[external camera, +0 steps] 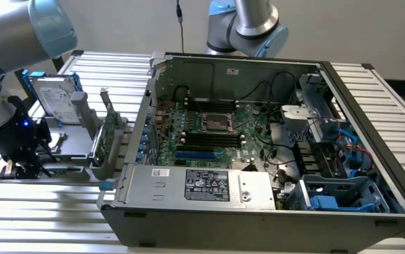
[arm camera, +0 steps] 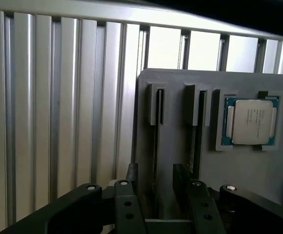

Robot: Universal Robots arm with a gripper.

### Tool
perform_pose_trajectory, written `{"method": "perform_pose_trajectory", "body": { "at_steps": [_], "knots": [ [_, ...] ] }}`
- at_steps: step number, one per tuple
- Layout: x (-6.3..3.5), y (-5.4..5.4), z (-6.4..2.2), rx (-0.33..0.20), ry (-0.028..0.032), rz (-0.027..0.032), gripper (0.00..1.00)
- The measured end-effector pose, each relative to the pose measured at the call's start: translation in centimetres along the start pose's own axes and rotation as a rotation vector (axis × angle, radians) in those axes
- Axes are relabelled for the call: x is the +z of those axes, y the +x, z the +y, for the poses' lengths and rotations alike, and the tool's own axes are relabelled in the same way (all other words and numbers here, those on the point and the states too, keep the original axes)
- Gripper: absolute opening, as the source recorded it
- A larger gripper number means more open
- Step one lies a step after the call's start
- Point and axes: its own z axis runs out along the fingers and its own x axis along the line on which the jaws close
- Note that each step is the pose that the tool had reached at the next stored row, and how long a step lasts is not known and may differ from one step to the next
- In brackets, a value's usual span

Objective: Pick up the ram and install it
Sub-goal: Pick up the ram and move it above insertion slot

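Wrist view: processor (arm camera: 251, 122) seated in gray holder (arm camera: 175, 83) recess; end effector (arm camera: 156, 187) open, straddling slot (arm camera: 157, 131).

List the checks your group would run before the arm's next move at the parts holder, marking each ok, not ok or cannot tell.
1. Hand open: ok, its fingers stand apart.
2. Hand empty: ok, it grips nothing.
3. Hand lined up with a slot of the grey holder: ok, that slot lies between the fingers.
4. Ram seated in that slot: cannot tell, a thin dark edge is all I can make out.
5. Processor chip clear of the fingers: ok, it sits apart in its own recess.
6. Computer case open, memory slots exposed: ok.
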Motion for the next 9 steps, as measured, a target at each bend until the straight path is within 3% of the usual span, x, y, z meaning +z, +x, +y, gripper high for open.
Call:
{"method": "perform_pose_trajectory", "body": {
  "at_steps": [9],
  "knots": [
    [0.66,0.06,-0.01,0.01,-0.0141,-0.0008,0.42]
  ]
}}
